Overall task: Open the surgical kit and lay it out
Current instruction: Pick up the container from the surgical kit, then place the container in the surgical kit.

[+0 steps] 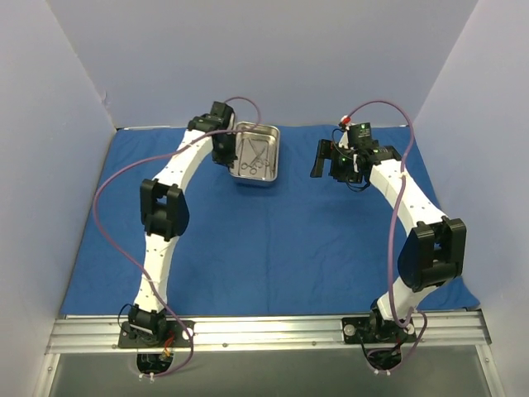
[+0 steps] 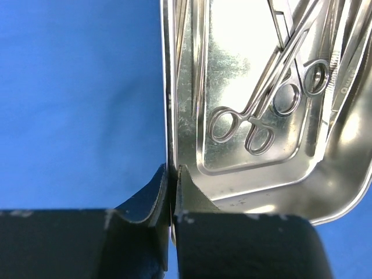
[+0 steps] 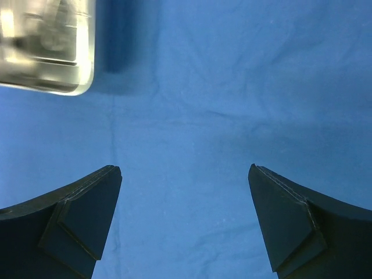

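Note:
A shiny steel tray (image 1: 270, 176) sits at the back middle of the blue cloth, with scissor-like instruments (image 1: 253, 157) lying in it. My left gripper (image 1: 224, 150) is shut on the tray's left rim; in the left wrist view its gripper (image 2: 172, 170) pinches the thin wall (image 2: 168, 104), and ring-handled instruments (image 2: 256, 116) lie inside. My right gripper (image 1: 319, 160) is open and empty, hovering to the right of the tray; in the right wrist view the gripper (image 3: 185, 171) is over bare cloth and the tray's corner (image 3: 81, 81) shows blurred at top left.
The blue cloth (image 1: 281, 248) covers the table between grey walls. An aluminium rail (image 1: 264, 331) runs along the near edge by the arm bases. Purple cables loop off both arms.

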